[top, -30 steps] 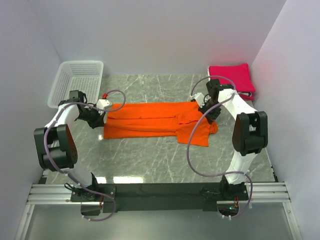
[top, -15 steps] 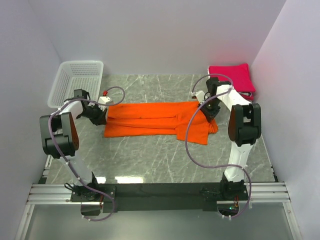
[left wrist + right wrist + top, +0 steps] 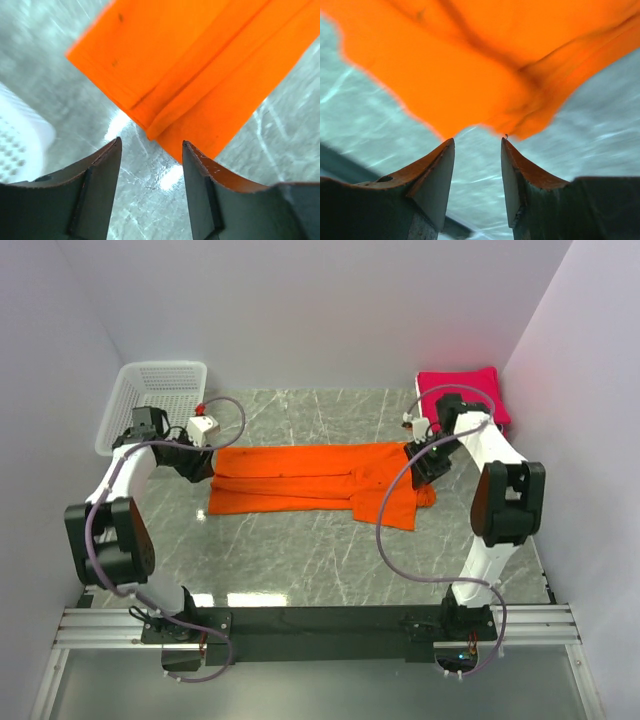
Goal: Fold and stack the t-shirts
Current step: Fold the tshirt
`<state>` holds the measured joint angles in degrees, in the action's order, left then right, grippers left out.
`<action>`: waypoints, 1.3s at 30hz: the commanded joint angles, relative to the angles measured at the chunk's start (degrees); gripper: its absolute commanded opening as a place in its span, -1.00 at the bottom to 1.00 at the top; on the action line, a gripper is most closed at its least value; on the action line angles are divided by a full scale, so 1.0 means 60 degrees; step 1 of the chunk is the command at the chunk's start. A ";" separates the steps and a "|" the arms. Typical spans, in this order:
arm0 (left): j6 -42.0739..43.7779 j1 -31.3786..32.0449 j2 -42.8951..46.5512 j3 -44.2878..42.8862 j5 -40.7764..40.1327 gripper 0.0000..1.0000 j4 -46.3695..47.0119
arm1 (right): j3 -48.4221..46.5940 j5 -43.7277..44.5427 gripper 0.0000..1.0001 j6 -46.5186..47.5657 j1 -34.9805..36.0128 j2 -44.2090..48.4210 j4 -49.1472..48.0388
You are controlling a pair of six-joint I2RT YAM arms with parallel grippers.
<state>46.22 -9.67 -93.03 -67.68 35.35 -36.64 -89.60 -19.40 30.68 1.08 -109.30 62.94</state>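
Note:
An orange t-shirt (image 3: 310,478) lies folded lengthwise in a long band across the middle of the marble table, one sleeve hanging toward the front at its right end. My left gripper (image 3: 203,468) is open just off the shirt's left end (image 3: 190,75), with bare table between its fingers. My right gripper (image 3: 424,466) is open at the shirt's right end (image 3: 485,60), nothing in it. A stack of folded crimson-pink t-shirts (image 3: 465,398) sits at the back right corner.
A white mesh basket (image 3: 152,402) stands at the back left, close behind my left arm. White walls close in the table on the left, back and right. The arms' base rail (image 3: 320,622) runs along the near edge.
Both grippers have opened and let go of the orange shirt's ends. The left one rose a little and moved slightly toward the back, the right one barely moved.

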 commanded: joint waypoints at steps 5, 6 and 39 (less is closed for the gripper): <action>-0.0729 0.0015 0.0944 0.0191 0.0831 0.18 0.0042 | 0.2378 -0.1337 0.06 -0.1947 -0.0005 0.1121 -0.0351; -0.0745 0.0001 0.0989 0.0220 0.0889 0.19 0.0043 | 0.2540 -0.1337 0.06 -0.2108 -0.0005 0.1150 -0.0469; -0.1257 0.0030 0.0975 0.0455 0.0904 0.18 0.0672 | 0.2532 -0.3695 -1.00 -0.3397 0.0201 0.2117 -0.2007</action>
<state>39.77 -9.67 -87.37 -64.82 38.79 -34.26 -67.02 -33.93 9.61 2.00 -100.90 52.18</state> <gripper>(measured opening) 0.594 0.010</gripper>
